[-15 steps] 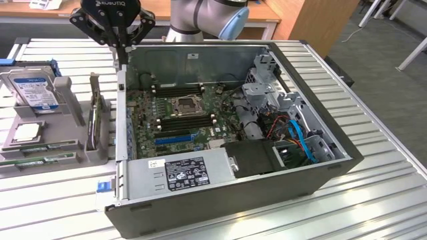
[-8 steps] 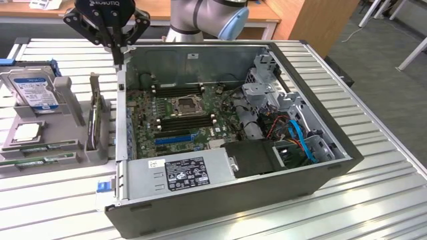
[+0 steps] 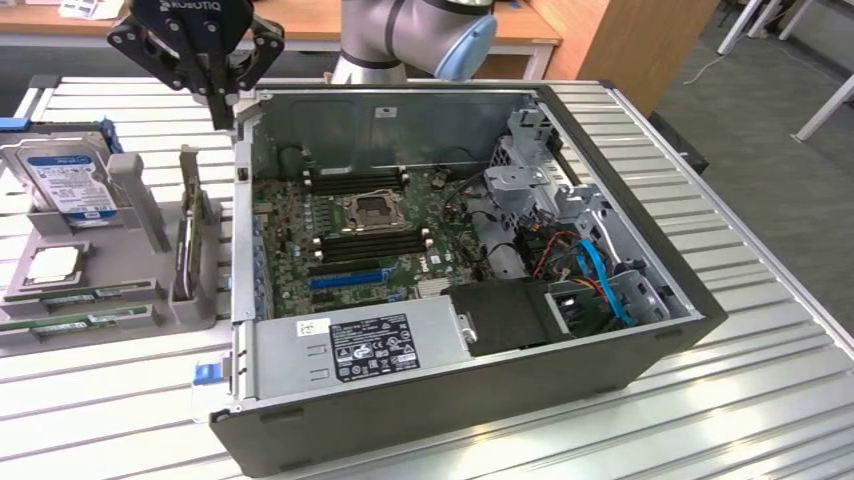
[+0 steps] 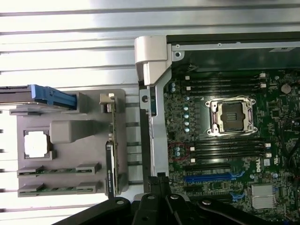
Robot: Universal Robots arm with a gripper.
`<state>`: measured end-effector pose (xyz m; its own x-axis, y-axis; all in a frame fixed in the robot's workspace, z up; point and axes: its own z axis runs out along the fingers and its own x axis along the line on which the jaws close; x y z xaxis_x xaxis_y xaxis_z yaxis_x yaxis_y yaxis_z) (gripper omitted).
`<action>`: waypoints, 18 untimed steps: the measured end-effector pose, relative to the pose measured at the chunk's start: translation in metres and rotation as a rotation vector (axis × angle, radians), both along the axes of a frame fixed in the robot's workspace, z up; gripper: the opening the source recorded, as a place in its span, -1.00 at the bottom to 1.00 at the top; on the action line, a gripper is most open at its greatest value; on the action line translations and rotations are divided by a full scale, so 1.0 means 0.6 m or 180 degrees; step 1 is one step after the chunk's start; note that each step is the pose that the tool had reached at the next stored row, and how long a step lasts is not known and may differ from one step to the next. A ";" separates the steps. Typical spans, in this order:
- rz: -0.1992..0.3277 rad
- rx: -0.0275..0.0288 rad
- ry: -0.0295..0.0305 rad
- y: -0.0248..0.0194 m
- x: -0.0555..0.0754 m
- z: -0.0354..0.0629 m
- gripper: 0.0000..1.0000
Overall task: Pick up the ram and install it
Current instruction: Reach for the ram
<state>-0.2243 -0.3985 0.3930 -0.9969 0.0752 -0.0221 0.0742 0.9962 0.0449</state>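
Observation:
Two ram sticks lie side by side in a grey holder [image 3: 134,200] outside the computer case. Each is a thin green board; one ram [image 3: 100,293] [image 4: 58,169] sits closer to the silver processor chip [image 3: 54,263] [image 4: 36,144], the other ram [image 3: 78,323] [image 4: 58,189] at the holder's outer edge. My gripper [image 3: 219,118] [image 4: 158,179] hangs shut and holds nothing, above the case wall [image 3: 243,200] between holder and motherboard, well apart from both sticks. Black memory slots [image 3: 374,245] [image 4: 229,147] flank the open processor socket [image 3: 370,210] [image 4: 232,115].
The holder also carries a hard drive [image 3: 67,175] and an upright card [image 3: 187,240]. Inside the case are a long blue expansion slot [image 3: 350,275] [image 4: 208,177], a power supply [image 3: 374,340] and cables with drive cages [image 3: 587,270] on the exterior view's right. All rests on a slatted metal table [image 3: 747,380].

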 end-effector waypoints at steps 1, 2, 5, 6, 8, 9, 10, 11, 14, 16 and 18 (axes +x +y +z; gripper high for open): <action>0.0000 0.0000 0.0000 0.0000 -0.002 0.000 -0.80; 0.0001 0.0000 0.0000 0.0000 -0.005 0.000 -0.80; 0.0001 0.0000 0.0000 0.0000 -0.014 0.000 -0.80; 0.0002 0.0000 0.0000 0.0000 -0.016 0.000 -0.80; 0.0003 0.0000 0.0000 0.0001 -0.022 0.000 -0.80; 0.0003 0.0000 0.0000 0.0001 -0.025 0.000 -0.80; 0.0004 0.0000 0.0000 0.0000 -0.027 0.000 -0.80; 0.0004 0.0000 0.0000 0.0001 -0.030 0.000 -0.80; 0.0005 0.0000 0.0000 0.0000 -0.039 0.000 -0.80; 0.0006 0.0000 0.0000 0.0001 -0.045 0.000 -0.80; 0.0007 0.0000 0.0000 0.0001 -0.051 0.000 -0.80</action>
<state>-0.2551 -0.3985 0.3928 -0.9971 0.0731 -0.0221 0.0721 0.9964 0.0450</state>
